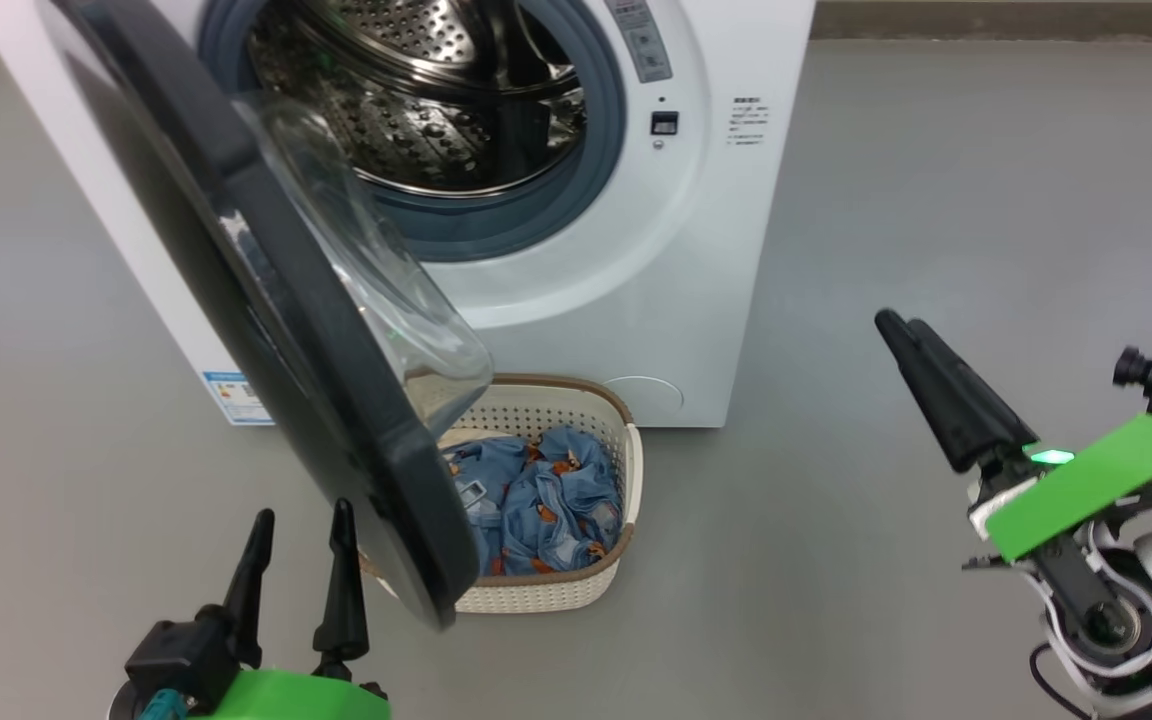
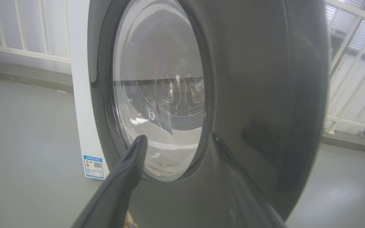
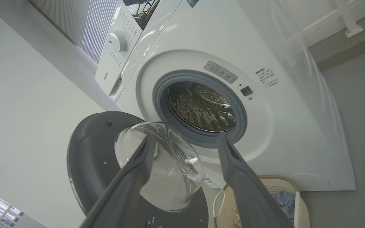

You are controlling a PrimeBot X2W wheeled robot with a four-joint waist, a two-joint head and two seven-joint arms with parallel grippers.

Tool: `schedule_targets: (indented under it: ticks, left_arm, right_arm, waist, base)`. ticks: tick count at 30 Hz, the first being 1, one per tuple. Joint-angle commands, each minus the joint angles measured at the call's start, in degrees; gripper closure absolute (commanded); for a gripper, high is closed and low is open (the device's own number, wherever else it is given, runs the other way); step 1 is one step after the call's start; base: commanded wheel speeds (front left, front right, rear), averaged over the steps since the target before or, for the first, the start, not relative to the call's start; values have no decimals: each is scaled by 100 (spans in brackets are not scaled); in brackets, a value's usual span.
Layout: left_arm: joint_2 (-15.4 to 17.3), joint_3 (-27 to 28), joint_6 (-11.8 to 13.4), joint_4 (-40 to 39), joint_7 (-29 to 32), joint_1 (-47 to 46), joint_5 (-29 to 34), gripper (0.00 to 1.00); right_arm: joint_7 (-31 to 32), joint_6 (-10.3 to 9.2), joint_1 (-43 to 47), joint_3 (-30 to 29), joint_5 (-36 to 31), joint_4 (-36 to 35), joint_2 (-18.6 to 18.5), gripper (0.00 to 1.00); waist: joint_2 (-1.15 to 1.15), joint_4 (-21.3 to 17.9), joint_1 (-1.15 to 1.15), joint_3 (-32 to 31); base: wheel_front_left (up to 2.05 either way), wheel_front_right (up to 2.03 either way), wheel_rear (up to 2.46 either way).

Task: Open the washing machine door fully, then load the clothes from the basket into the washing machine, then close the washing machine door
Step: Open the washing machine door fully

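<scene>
Clothes [image 1: 536, 500] lie as a crumpled blue bundle in the basket [image 1: 561, 592], heaped toward its right wall. They look soft, light and limp. A pinch on a raised fold at the top of the heap should lift them, though loose ends will likely trail and could catch on the brown rim.

The basket stands on the floor [image 1: 936, 200] just in front of the washing machine [image 1: 696, 250], below the drum [image 1: 416, 110]. The washing machine door [image 1: 236, 260] hangs swung out over the basket's left side, and its glass bowl covers part of the bundle from above. It looks rigid and weighty on its hinge, with a glossy, probably slippery rim, so a flat push near the free edge seems safer than a pinch.

The left gripper [image 1: 302, 512], fingers spread and empty, stands just beside the door's outer face near its lower edge; whether it touches I cannot tell. The right gripper [image 1: 898, 322], also spread and holding nothing, hovers well apart to the right over the floor.
</scene>
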Motion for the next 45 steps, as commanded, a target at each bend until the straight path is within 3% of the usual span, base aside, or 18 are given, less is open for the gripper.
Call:
schedule_targets:
  ticks: [1, 7, 11, 22, 45]
  left_arm:
    - [51, 216, 35, -194, -37, -102, 66, 0]
    - [51, 264, 67, -269, -37, -64, 60, 0]
    - [51, 282, 83, -302, -37, -29, 68, 0]
    - [51, 347, 56, -298, -37, 6, 57, 0]
    - [51, 389, 42, -289, -37, 65, 102, 0]
  right_arm:
    - [-297, 34, 72, 183, -174, -139, -180, 0]
    - [-1502, 34, 312, 639, -819, 323, -645, 0]
    - [-1839, 34, 384, 676, -1211, 751, -712, 0]
    - [-1894, 34, 784, 45, -2239, 961, -133, 0]
    - [-1896, 34, 844, 17, -3969, 1627, 168, 0]
  waist:
    - [0, -117, 0, 5]
    - [0, -270, 0, 15]
    - [0, -338, 0, 9]
    - [0, -435, 0, -18]
    - [0, -452, 0, -101]
  base:
    - [0, 0, 0]
    - [0, 0, 0]
    - [0, 0, 0]
    - [0, 0, 0]
    - [0, 0, 0]
